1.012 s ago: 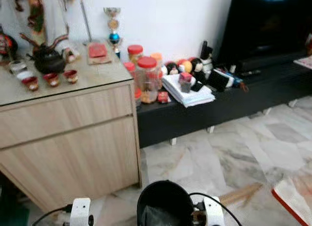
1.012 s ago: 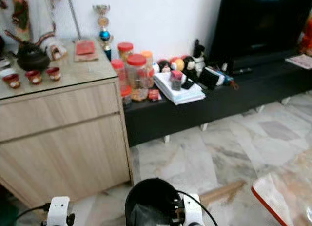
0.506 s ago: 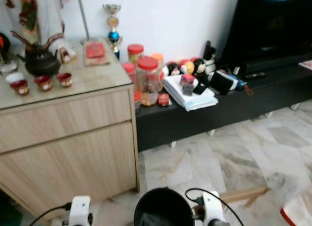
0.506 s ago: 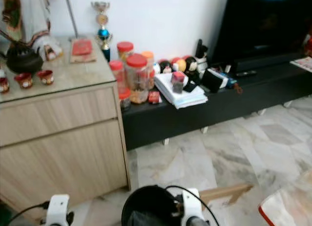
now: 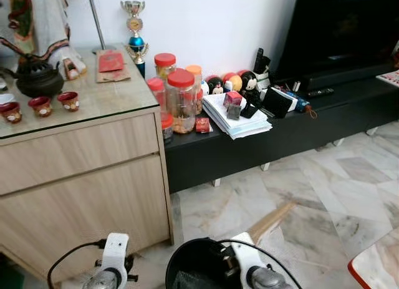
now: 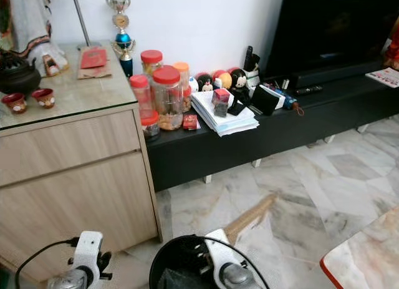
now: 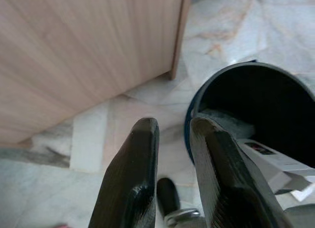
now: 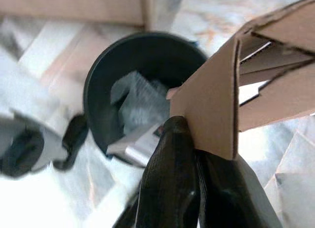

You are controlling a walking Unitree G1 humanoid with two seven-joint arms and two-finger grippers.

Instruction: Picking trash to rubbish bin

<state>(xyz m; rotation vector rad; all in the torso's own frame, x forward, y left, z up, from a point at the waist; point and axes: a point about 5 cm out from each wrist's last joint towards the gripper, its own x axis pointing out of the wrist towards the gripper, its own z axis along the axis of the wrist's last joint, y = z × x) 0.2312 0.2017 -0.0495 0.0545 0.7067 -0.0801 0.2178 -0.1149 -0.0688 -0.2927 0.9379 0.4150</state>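
— Right gripper (image 8: 197, 154): what is held?
— A flattened cardboard piece (image 8: 246, 85) is clamped between its black fingers (image 8: 167, 179), just above the black rubbish bin (image 8: 98, 75); grey trash (image 8: 135, 102) is seen inside.
— And from the head?
— The cardboard (image 5: 269, 220) slants toward two o'clock from the bin (image 5: 187, 267). The left gripper (image 7: 172, 154) is narrowly parted, holding nothing. No writing can be read.

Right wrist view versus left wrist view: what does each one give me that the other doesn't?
Right wrist view alone: the right end effector shut on a flattened brown cardboard piece, beside the bin's mouth. Left wrist view alone: the left end effector, holding nothing, and the light wooden cabinet's side. Both: the round black rubbish bin with grey crumpled trash inside, on the marble floor.
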